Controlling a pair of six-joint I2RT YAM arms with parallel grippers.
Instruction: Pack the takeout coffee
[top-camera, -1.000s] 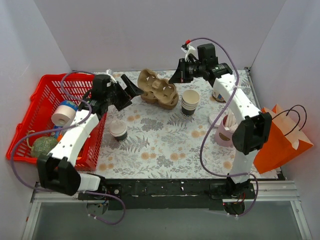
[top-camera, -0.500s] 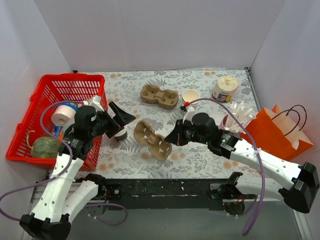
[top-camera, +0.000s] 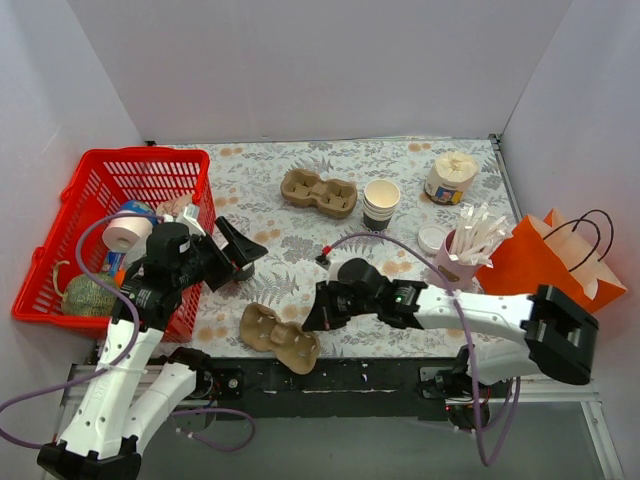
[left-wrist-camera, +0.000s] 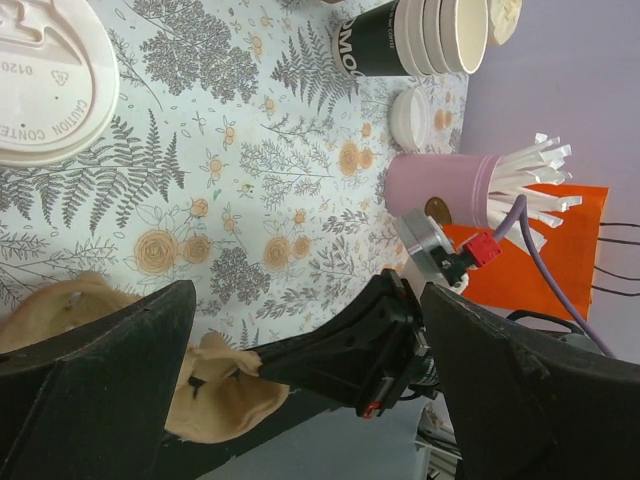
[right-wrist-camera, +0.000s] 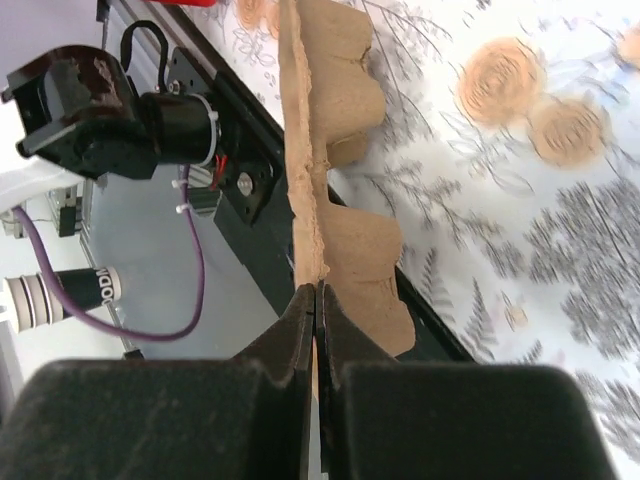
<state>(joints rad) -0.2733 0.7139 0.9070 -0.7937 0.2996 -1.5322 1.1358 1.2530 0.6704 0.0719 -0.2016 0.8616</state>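
White-lidded takeout coffee (left-wrist-camera: 40, 80) just ahead of wide-open left end effector (left-wrist-camera: 308, 300).

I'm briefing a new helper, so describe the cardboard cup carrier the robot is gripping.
Find the floral tabletop, then the middle of its near edge. The brown pulp cup carrier there is pinched by its rim in the right fingers. Its twin rests ungripped farther back, beside the stacked cups.

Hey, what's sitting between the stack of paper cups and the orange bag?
A pink cup of white sticks and a small white lid, clearest in the top view.
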